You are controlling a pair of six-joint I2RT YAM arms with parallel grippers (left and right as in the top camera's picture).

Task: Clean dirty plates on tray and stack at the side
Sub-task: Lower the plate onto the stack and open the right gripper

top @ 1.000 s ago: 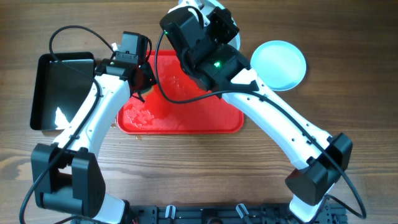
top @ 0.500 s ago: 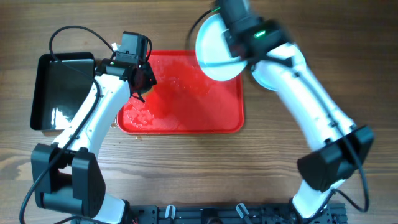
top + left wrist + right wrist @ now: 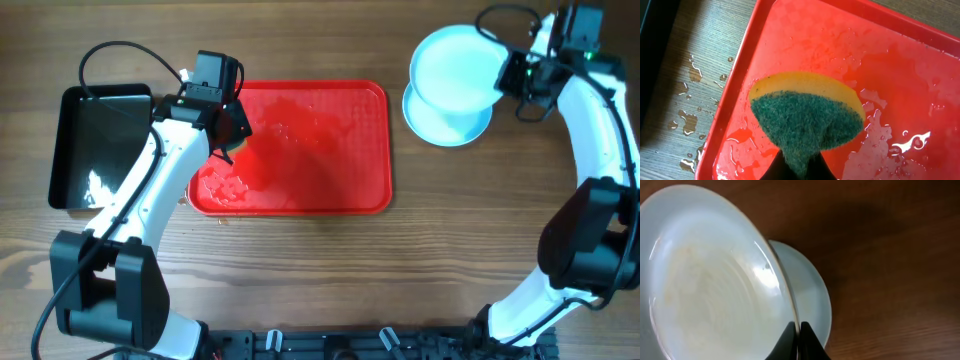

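The left hand (image 3: pixel 799 167) pinches a sponge (image 3: pixel 807 112) over the wet tray (image 3: pixel 330 190), which bears no plates. The right hand (image 3: pixel 522 82) pinches the held plate (image 3: pixel 452 65) by its rim. It hangs tilted, overlapping the resting plate (image 3: pixel 447 130) on the surface (image 3: pixel 300 270) below that hand, so lowering looks next.

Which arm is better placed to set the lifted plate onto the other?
Right. The right gripper grips the held plate by its rim, above the lower plate beside the tray. The left gripper is over that tray, shut on a sponge.
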